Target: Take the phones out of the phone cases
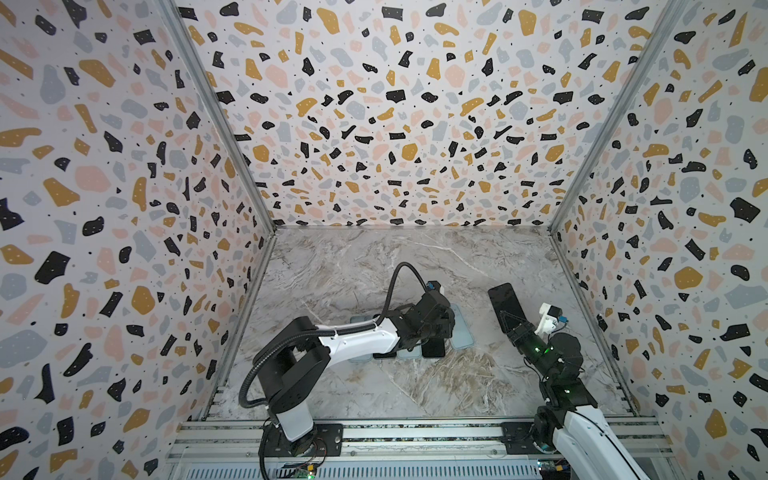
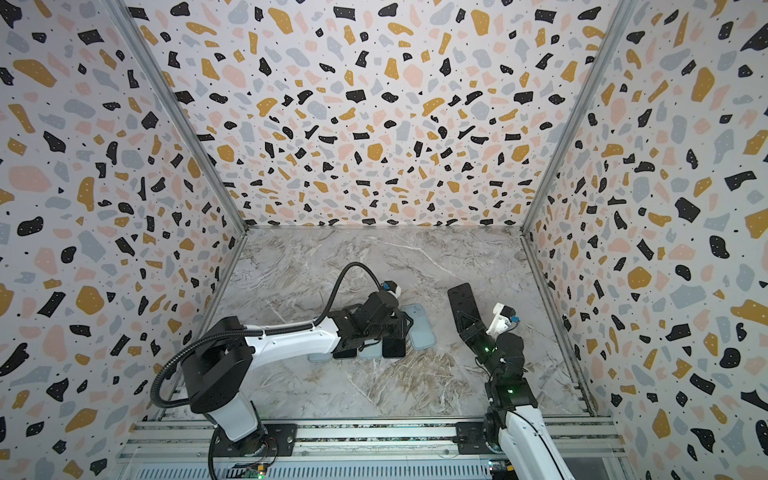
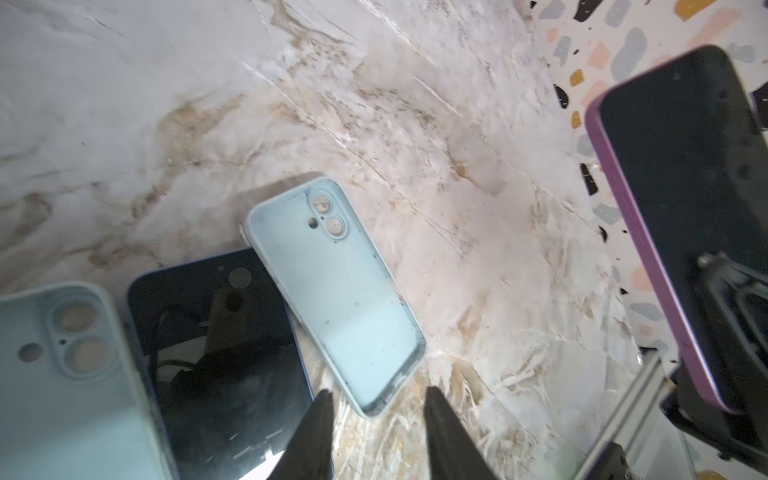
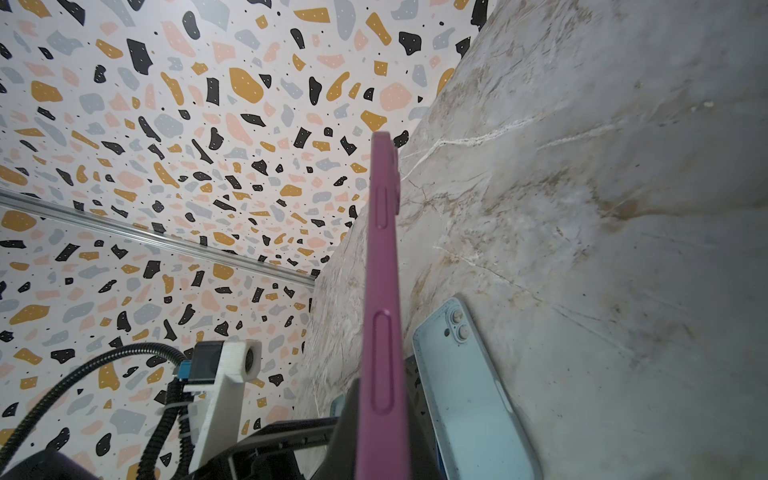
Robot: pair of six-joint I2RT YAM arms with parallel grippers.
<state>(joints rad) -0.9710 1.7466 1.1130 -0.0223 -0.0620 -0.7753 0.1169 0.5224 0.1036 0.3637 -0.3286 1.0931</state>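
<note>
The right gripper (image 1: pixel 512 322) was clamped shut on the lower end of the phone (image 1: pixel 503 301), holding it raised off the marble table (image 1: pixel 415 382) in the right half of both top views. The phone sat inside its purple case (image 4: pixel 382 291). In the left wrist view a purple rim (image 3: pixel 631 249) framed the dark screen (image 3: pixel 685 187).

In both top views the phone's long axis ran from the gripper at lower right up toward upper left. Its free end (image 2: pixel 459 289) pointed at the back wall (image 2: pixel 374 124), and its screen faced up toward the camera. In the right wrist view the cased phone appeared edge-on. Its long axis climbed the middle of the frame, and the case's button covers showed on the narrow side.

The left gripper (image 3: pixel 379 392) hovered over a cluster of items at the centre of the table. Its two dark fingers (image 3: pixel 316 436) stood apart and held nothing. The near end of a light-blue case (image 3: pixel 332 291) lay just beyond the gap between them. That case lay empty on the table with its open side up, and its long axis ran from upper left to lower right in the left wrist view. Beside it, toward the lower left of that frame, lay a dark phone (image 3: pixel 224 353), screen up. A second light-blue case (image 3: pixel 62 374) lay past it at the left edge. In both top views the left arm's wrist hid most of this cluster. Only the empty case (image 1: pixel 461 332) showed clearly, to the right of the wrist.
</note>
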